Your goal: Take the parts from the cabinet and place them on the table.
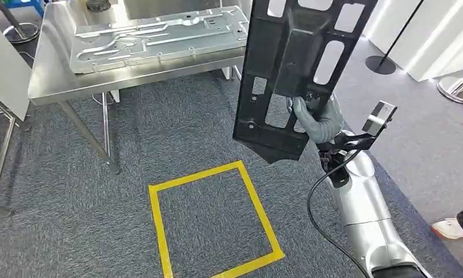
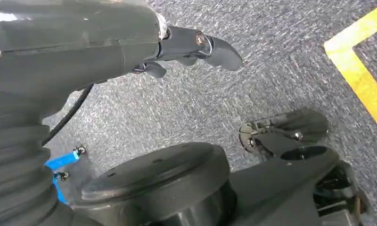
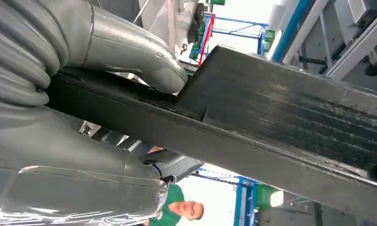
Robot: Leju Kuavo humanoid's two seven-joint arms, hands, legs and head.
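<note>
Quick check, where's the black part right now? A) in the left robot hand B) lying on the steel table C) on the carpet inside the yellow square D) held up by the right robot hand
D: the right robot hand grips the black part near its lower edge and holds it upright in the air, off the steel table, where a silver plate lies.
</note>
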